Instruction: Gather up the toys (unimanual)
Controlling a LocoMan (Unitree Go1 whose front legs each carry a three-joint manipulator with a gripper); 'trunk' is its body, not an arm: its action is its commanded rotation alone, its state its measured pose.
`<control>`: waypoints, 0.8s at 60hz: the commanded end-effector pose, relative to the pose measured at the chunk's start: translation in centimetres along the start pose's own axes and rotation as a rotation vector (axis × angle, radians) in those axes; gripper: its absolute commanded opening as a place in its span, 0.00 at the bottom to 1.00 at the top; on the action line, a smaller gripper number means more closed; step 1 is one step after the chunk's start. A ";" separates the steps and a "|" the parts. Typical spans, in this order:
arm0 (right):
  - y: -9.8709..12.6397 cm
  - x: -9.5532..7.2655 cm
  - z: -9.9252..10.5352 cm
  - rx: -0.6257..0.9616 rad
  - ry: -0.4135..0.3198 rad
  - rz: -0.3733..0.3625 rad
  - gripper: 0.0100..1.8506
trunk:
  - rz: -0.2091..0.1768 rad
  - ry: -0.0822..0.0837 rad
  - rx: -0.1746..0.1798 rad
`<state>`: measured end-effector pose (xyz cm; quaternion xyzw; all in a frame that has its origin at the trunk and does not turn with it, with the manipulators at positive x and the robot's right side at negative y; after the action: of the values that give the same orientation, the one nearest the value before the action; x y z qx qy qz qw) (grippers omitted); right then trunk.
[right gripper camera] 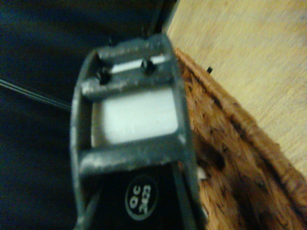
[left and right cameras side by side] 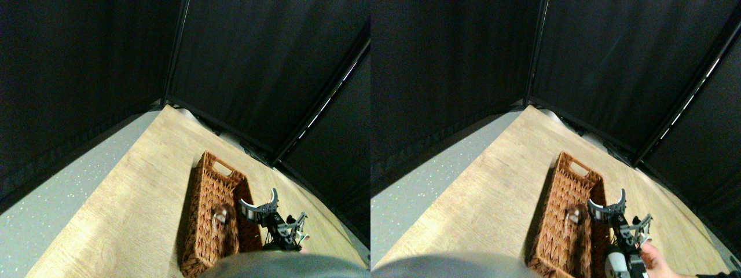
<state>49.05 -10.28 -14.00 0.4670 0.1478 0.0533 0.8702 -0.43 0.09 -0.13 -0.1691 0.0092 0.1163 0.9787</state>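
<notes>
Right gripper (left and right cameras side by side: 259, 202) hovering over the wicker basket's (left and right cameras side by side: 200, 220) right rim, fingers spread and empty.

The basket is lying lengthwise on the light wood tabletop (left and right cameras side by side: 133, 202), its handle cut-out at the far end; one brown plush toy (left and right cameras side by side: 222, 215) with a white string loop is resting inside the basket, about midway along its length; the gripper is sitting just right of that toy, its two curved fingers (left and right cameras side by side: 274, 197) standing apart with nothing between them; in the wrist view the jaw frame is overlapping the basket's woven rim (right gripper camera: 240, 124); black curtains (left and right cameras side by side: 249, 63) are enclosing the area beyond the basket.
</notes>
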 end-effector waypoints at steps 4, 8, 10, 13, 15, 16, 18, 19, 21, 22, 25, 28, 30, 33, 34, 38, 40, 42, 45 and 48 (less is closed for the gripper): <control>0.3 -0.4 1.1 0.009 -0.053 0.045 0.52 | -0.008 0.019 0.034; -0.3 -0.5 2.4 -0.014 -0.085 0.065 0.47 | -0.021 0.024 0.046; -0.6 -0.4 3.2 -0.057 -0.103 0.082 0.45 | -0.027 0.027 0.051; -1.1 -0.4 4.2 -0.080 -0.127 0.081 0.43 | -0.037 0.029 0.060; -1.3 -0.4 4.6 -0.073 -0.138 0.086 0.41 | -0.044 0.030 0.065; -1.3 -0.4 4.6 -0.073 -0.138 0.086 0.41 | -0.044 0.030 0.065; -1.8 -0.8 5.8 -0.039 -0.197 0.073 0.36 | -0.054 0.032 0.074; -2.0 -1.0 6.3 -0.029 -0.211 0.071 0.35 | -0.059 0.033 0.078; -2.3 -1.3 7.2 -0.065 -0.236 0.080 0.32 | -0.067 0.035 0.085; -2.5 -1.5 7.6 -0.050 -0.253 0.080 0.31 | -0.072 0.036 0.089; -2.9 -2.0 8.4 -0.012 -0.281 0.078 0.28 | -0.084 0.037 0.099; -3.2 -2.5 9.1 -0.024 -0.325 0.070 0.25 | -0.093 0.040 0.107; -3.4 -2.6 9.6 -0.026 -0.326 0.074 0.25 | -0.100 0.042 0.114; -4.1 -3.4 11.0 -0.054 -0.366 0.051 0.25 | -0.112 0.045 0.127; -4.2 -3.7 11.3 -0.057 -0.386 0.044 0.26 | -0.113 0.046 0.128; -5.0 -4.2 11.9 -0.024 -0.407 0.041 0.25 | -0.122 0.050 0.139; -5.4 -4.4 12.0 -0.002 -0.415 0.039 0.25 | -0.127 0.053 0.143; -6.0 -4.6 12.2 0.007 -0.416 0.039 0.24 | -0.131 0.058 0.147; -6.9 -5.0 12.3 0.051 -0.429 0.038 0.24 | -0.134 0.063 0.156; -7.4 -5.3 12.4 0.091 -0.426 0.039 0.23 | -0.136 0.066 0.160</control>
<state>47.69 -18.62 -12.89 0.5199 -0.0327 -0.0414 0.8526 -0.15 -0.24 -0.29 -0.1151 0.0276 0.0761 0.9900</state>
